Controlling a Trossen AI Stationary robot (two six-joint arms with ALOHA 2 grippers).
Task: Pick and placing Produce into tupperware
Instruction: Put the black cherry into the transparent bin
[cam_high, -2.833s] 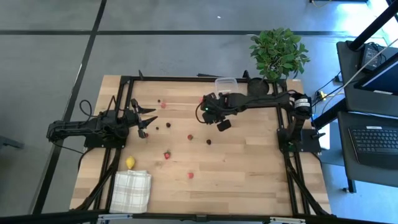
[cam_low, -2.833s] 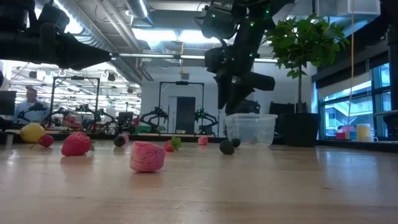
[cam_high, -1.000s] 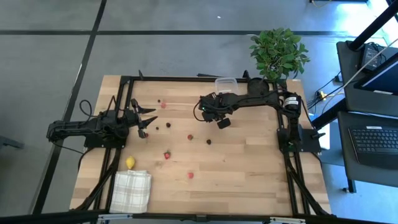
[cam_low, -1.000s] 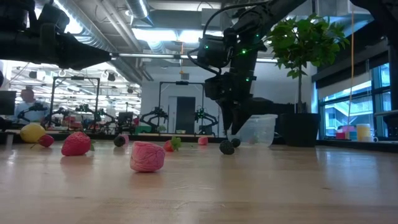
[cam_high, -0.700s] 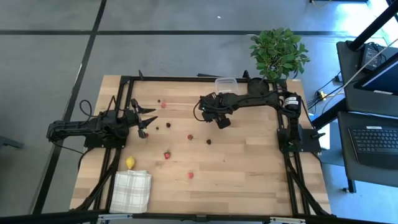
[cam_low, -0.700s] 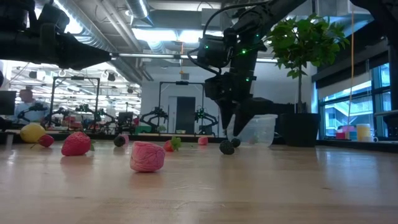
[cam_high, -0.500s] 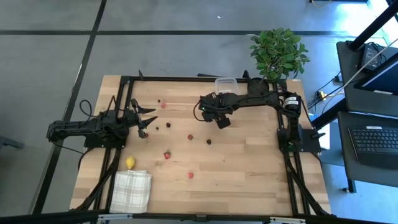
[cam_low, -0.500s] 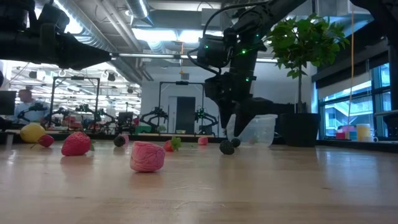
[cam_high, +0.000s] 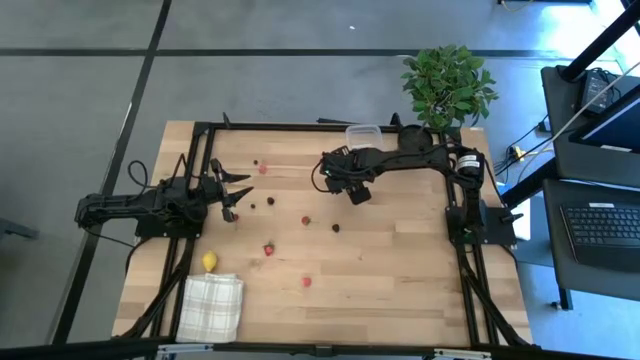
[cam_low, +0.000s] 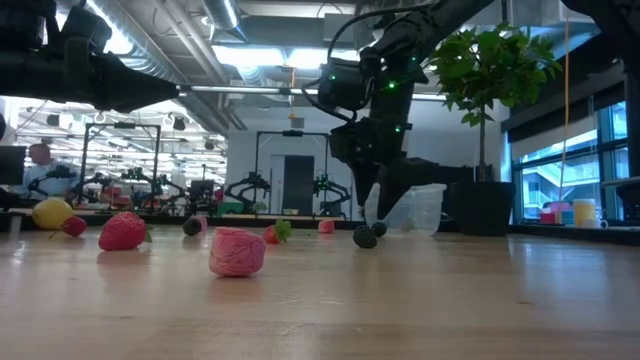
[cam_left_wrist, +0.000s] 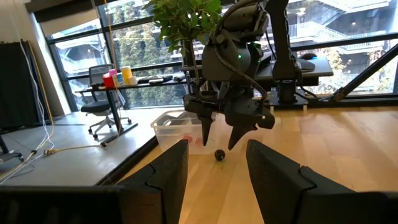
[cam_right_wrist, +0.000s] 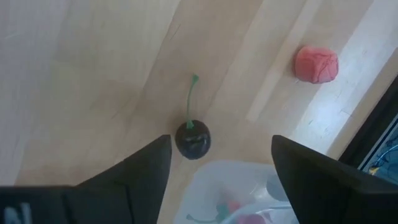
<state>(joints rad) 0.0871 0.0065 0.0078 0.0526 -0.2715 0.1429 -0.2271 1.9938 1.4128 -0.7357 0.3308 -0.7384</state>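
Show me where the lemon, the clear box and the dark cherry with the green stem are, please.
lemon (cam_high: 209, 261), high view, middle of the fruit.
clear box (cam_left_wrist: 176, 127), left wrist view, its side wall.
dark cherry (cam_right_wrist: 192, 139), right wrist view, its round body.

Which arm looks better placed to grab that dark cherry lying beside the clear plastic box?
The right. Its right gripper hangs open just above the dark cherry with the green stem next to the clear plastic box. The left gripper sits across the wooden table.
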